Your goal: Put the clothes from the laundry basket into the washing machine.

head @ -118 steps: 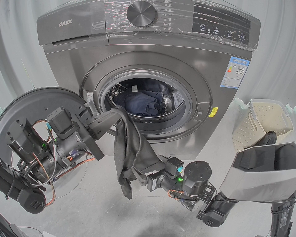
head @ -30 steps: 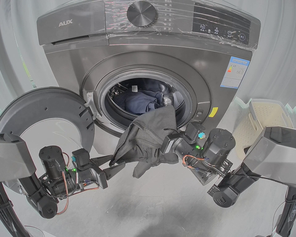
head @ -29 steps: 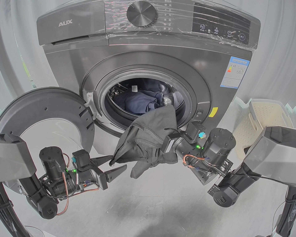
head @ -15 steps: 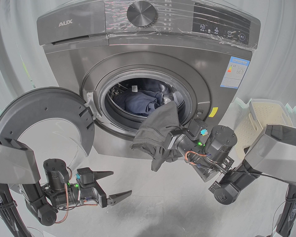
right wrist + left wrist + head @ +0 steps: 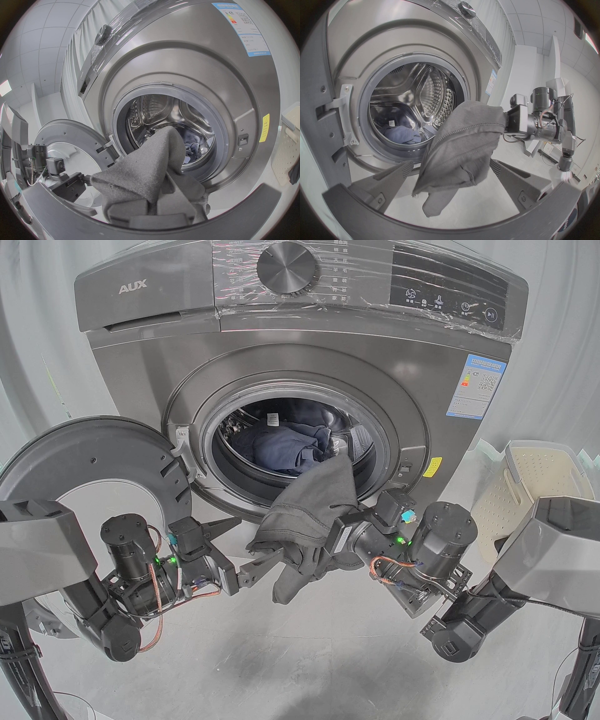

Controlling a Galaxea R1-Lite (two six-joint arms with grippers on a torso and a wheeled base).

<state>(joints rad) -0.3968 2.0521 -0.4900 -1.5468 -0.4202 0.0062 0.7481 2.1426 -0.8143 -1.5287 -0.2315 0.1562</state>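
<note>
Head view, cloth: my right gripper (image 5: 328,539) is clamped on the grey cloth (image 5: 312,505). The top of the cloth leans on the lower rim (image 5: 234,490) of the door hole (image 5: 294,440) of the washing machine (image 5: 156,371). The rest hangs outside, below the hole.
Head view, left gripper: my left gripper (image 5: 256,540) is spread wide below the door hole. It holds nothing. One finger is just beside the hanging edge of the cloth.
Head view, other things: blue clothes (image 5: 281,446) lie inside the door hole. The laundry basket (image 5: 550,477) stands well apart from the hole, on my right arm's side.
Left wrist view, risk: the cloth hangs between my spread fingers (image 5: 390,175), outside the hole. I think that if my right gripper lets go now, the cloth will slide off the rim and drop to the floor (image 5: 300,665).
Right wrist view, grip: the jaws pinch a thick fold of the cloth. Its tip points into the door hole.
Right wrist view, risk: I think the loose tail could catch on the rim if I push in fast. Then part of it would stay outside the hole.
</note>
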